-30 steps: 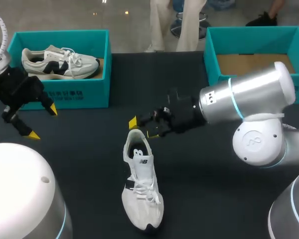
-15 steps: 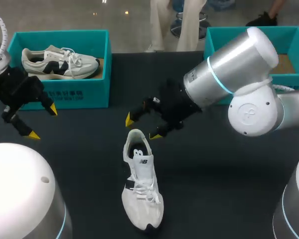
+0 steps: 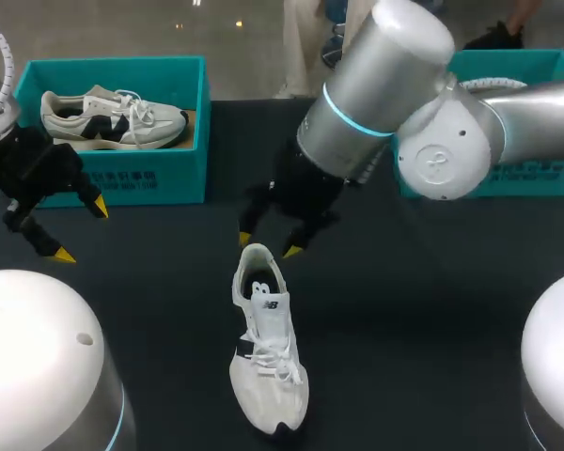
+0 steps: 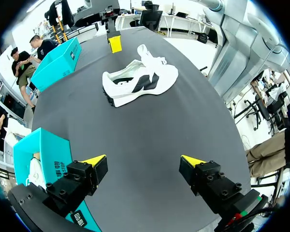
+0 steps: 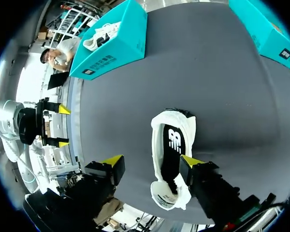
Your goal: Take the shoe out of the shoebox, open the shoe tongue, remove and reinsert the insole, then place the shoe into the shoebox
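Head view: white sneaker (image 3: pixel 268 348) lies sole-down on the black table (image 3: pixel 404 329), toe near, heel far. Right gripper (image 3: pixel 266 245) hangs just beyond the heel opening, fingers wide apart, holding nothing; left gripper (image 3: pixel 81 231), at left, likewise. Upper likely light and soft; grasp the stiffer heel collar. Left shoebox (image 3: pixel 160 174) and right shoebox (image 3: pixel 536 174) stand farthest.

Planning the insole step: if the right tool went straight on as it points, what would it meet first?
Probably the white shoe, around its heel opening, though depth is unclear.

Shoe (image 3: pixel 268 362) lies on table (image 3: pixel 414 310) before both shoeboxes (image 3: pixel 141 175)
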Robot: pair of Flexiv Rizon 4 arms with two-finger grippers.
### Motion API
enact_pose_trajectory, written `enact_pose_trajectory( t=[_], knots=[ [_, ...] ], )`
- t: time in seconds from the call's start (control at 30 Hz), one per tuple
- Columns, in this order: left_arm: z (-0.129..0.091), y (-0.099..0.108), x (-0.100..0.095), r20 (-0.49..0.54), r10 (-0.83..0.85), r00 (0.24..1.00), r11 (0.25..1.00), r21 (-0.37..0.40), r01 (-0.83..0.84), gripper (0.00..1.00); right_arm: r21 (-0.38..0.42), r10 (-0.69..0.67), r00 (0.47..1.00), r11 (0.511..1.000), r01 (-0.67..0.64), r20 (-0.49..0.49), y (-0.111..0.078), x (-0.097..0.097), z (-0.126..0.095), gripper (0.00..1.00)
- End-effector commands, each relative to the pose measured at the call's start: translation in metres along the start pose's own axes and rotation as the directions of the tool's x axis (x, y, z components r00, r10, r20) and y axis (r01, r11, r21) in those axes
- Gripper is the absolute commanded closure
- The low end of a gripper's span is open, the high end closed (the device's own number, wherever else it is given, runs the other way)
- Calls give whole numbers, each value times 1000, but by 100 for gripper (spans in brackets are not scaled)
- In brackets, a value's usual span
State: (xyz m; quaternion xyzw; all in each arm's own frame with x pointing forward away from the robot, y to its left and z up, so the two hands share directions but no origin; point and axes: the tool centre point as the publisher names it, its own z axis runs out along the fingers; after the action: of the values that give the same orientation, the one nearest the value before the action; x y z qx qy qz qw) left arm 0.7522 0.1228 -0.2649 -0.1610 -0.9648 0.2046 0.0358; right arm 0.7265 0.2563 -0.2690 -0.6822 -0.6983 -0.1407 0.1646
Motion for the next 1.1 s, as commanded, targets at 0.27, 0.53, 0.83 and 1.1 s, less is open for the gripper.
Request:
enact_pose_trajectory(
  t=[0.27,0.53,0.83,1.1],
  knots=[
    [0,0,1,0,0,1000,1000,-1,0,0,-22,14,828,1000,-2,561,0,0,4,100],
    [0,0,1,0,0,1000,1000,-1,0,0,-34,22,834,999,-5,551,-4,-4,5,100],
    [0,0,1,0,0,1000,1000,-1,0,0,-38,22,844,999,-2,535,-5,-4,8,100],
    [0,0,1,0,0,1000,1000,-1,0,0,-19,6,858,1000,4,514,-3,-6,19,100]
  ],
)
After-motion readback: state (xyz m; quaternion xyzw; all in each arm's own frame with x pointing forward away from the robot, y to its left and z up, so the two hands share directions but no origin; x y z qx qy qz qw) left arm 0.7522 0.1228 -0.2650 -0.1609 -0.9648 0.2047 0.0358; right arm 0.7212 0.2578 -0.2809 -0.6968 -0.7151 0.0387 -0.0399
